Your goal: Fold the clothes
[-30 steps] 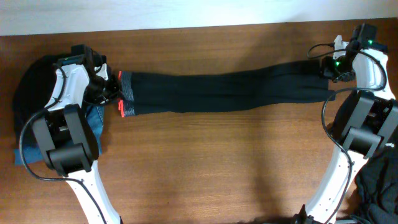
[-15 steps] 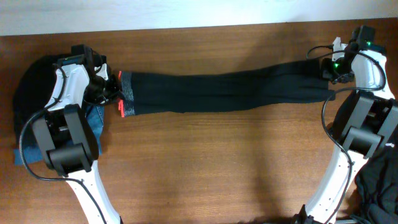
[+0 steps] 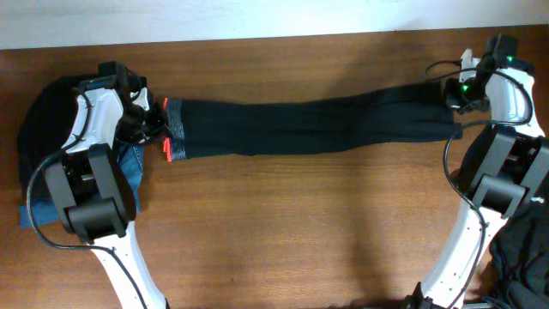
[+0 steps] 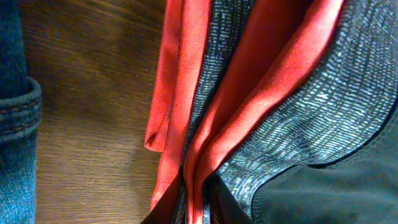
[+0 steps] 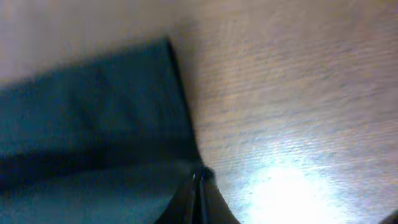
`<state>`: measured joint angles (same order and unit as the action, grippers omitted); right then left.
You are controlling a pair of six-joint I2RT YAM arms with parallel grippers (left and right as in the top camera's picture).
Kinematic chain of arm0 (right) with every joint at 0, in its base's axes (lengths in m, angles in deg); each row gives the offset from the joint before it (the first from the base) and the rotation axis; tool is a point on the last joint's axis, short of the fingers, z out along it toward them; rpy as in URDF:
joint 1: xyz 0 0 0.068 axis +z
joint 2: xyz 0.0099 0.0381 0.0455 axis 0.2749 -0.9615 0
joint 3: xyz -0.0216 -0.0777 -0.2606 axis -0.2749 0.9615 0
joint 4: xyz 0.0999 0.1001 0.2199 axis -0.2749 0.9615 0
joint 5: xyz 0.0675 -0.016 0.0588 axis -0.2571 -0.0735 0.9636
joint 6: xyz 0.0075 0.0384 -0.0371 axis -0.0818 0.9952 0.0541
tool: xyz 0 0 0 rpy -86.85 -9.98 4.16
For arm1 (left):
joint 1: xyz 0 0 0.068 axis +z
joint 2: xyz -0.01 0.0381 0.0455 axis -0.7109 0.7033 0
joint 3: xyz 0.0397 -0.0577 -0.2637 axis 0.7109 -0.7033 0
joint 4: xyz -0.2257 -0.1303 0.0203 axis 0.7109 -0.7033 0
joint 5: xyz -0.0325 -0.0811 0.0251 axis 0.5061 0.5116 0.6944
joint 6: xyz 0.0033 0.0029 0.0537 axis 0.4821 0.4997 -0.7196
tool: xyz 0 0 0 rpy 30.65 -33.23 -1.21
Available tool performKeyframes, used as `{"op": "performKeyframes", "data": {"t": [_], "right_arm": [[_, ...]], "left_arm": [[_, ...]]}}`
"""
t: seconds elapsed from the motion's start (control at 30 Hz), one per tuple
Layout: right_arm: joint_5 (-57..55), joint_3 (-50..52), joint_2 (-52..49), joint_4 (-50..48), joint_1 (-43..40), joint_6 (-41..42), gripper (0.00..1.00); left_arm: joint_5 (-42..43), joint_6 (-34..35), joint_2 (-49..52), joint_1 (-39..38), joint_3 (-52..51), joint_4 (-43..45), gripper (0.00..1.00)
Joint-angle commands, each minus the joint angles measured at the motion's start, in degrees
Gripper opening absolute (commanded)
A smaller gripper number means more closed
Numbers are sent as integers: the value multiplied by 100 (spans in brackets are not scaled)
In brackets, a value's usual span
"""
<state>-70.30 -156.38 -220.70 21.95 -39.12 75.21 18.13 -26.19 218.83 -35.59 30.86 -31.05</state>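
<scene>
Brown wooden bench (image 3: 283,232), black leggings (image 3: 309,127) stretched flat across it. Left claw (image 3: 147,123) is clamped on their coral-edged waistband (image 4: 311,124), and right claw (image 5: 200,179) is pinched shut on their ankle end. Looks like the first fold's up: probably carry the ankles over to the waistband.

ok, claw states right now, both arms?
Left claw: shut on the leggings at the waistband.
Right claw: shut at the ankle hem; grip on cloth unclear.

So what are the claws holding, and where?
Both hold the black leggings: the left claw pinches the coral-edged waistband, and the right claw, shut, seems to pinch the ankle end.
</scene>
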Motion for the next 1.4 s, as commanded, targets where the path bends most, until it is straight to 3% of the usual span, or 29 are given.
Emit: {"op": "performKeyframes", "data": {"t": [0.0, 0.53, 0.73, 0.8, 0.97, 1.37], "right_arm": [[-35, -586, 2, -83, -22, 413, 4], [-31, -793, -72, -542, -15, 566, 5], [-4, -791, -293, -551, -11, 715, 68], [-9, -791, -350, -428, -13, 713, 77], [-4, -791, -365, -2, -57, 693, 88], [192, -376, -407, 162, -87, 535, 90]], "left_arm": [[-63, -72, -232, 9, 83, 17, 13], [-61, -72, -232, 9, 83, 70, 13], [-59, -70, -232, 7, 83, 74, 13], [-59, -72, -232, 7, 83, 76, 13], [-59, -72, -232, 7, 83, 76, 13], [-59, -72, -232, 9, 83, 81, 13]]}}
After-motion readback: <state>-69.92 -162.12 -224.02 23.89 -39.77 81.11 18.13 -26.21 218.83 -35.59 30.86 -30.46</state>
